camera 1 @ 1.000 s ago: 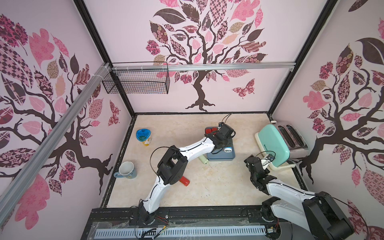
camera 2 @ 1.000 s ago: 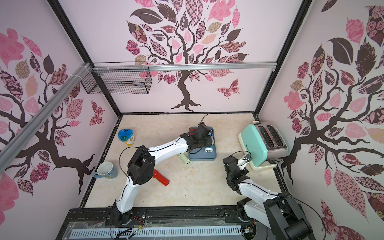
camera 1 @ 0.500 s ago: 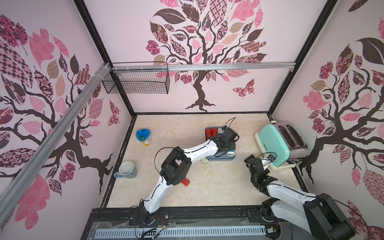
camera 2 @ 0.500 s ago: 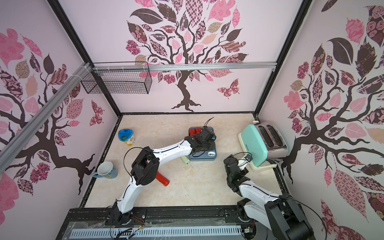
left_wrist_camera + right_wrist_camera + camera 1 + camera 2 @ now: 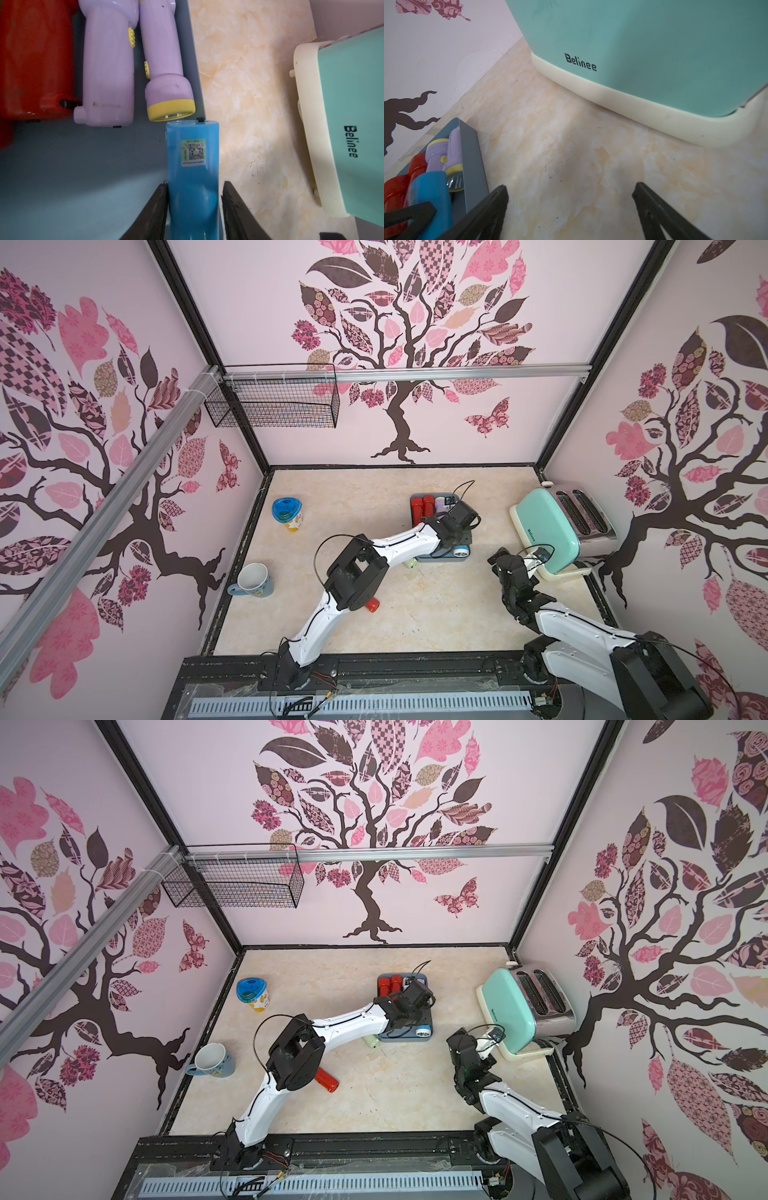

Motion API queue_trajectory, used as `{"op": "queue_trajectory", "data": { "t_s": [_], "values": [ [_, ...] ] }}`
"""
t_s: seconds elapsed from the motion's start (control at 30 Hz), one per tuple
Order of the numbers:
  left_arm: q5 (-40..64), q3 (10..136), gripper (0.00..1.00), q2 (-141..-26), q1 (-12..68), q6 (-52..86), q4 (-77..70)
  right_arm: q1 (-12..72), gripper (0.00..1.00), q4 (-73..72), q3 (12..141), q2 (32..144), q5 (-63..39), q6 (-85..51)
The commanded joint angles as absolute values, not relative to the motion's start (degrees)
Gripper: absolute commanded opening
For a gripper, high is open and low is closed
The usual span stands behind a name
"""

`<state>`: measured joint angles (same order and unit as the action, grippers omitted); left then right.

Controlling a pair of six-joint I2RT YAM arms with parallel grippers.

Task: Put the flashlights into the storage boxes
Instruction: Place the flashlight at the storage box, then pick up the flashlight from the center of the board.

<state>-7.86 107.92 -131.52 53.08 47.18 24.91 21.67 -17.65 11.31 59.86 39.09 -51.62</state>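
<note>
Left gripper (image 5: 195, 184) barely parted round the stubby blue plastic flashlight (image 5: 192, 170), one finger touching; right gripper (image 5: 571, 185) gaping wide over beige marble-look tabletop (image 5: 571, 135).

Pink walls (image 5: 270, 323) w/ tree decals (image 5: 400, 423); beige marble floor (image 5: 353, 497).

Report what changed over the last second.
The left gripper carried the blue flashlight along the tray toward its near end, below the lilac flashlights. Its jaws have just begun to part, with a slim gap at one finger. Unchanged: the right gripper, open near the toaster, and the red flashlight and pale green flashlight out on the table.
</note>
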Motion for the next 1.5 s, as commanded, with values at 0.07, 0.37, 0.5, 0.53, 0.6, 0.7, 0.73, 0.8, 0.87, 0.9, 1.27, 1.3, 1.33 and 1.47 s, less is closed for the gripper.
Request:
{"op": "queue_trajectory", "data": {
  "t_s": [0.07,0.37,0.5,0.53,0.6,0.7,0.73,0.8,0.87,0.9,1.27,1.3,1.33,1.47],
  "values": [
    [-8.2,110.2,0.50,-131.4,53.0,47.8,23.9,22.4,0.98,-15.1,14.0,59.4,39.0,-50.4],
    [-10.2,108.3,0.52,-124.9,52.3,46.0,25.3,22.4,0.98,-16.2,13.7,60.6,39.0,-50.6],
    [-10.7,98.8,0.53,-116.9,49.8,44.2,25.7,22.5,0.98,-17.6,12.8,60.4,38.6,-50.3],
    [-10.8,95.8,0.53,-114.6,48.6,44.7,26.5,22.5,0.98,-17.9,12.5,60.3,38.7,-50.4],
    [-11.2,89.5,0.53,-109.4,45.8,46.3,27.6,22.4,0.98,-18.2,12.7,61.0,38.1,-50.2],
    [-14.1,79.7,0.53,-100.9,41.5,48.4,28.9,22.6,0.98,-19.6,12.9,63.5,37.2,-50.3],
    [-16.0,77.1,0.54,-98.3,40.3,49.0,29.6,22.5,0.98,-19.1,13.6,64.2,36.8,-50.4],
    [-20.0,72.9,0.55,-94.6,38.5,50.9,31.1,22.6,0.99,-16.9,15.3,64.7,36.0,-49.7],
    [-21.8,69.7,0.55,-92.5,36.9,52.4,32.4,22.6,0.99,-16.5,15.5,64.9,35.9,-49.7],
    [-21.6,68.0,0.55,-92.1,36.4,52.7,32.3,22.6,0.99,-17.1,14.9,64.9,36.2,-50.2],
    [-9.3,67.5,0.57,-101.1,38.1,54.6,25.7,22.6,1.00,-18.5,14.9,67.4,35.4,-50.2],
    [-9.2,68.4,0.57,-102.3,38.5,54.3,26.0,22.6,0.99,-19.2,14.5,67.4,35.3,-50.3],
    [-9.2,69.3,0.57,-103.5,38.7,54.0,26.6,22.5,0.99,-19.6,14.4,67.9,35.1,-50.4],
    [-12.2,71.7,0.57,-106.7,39.9,53.9,28.8,22.7,0.99,-17.6,16.2,68.6,34.3,-49.6]
  ]
}}
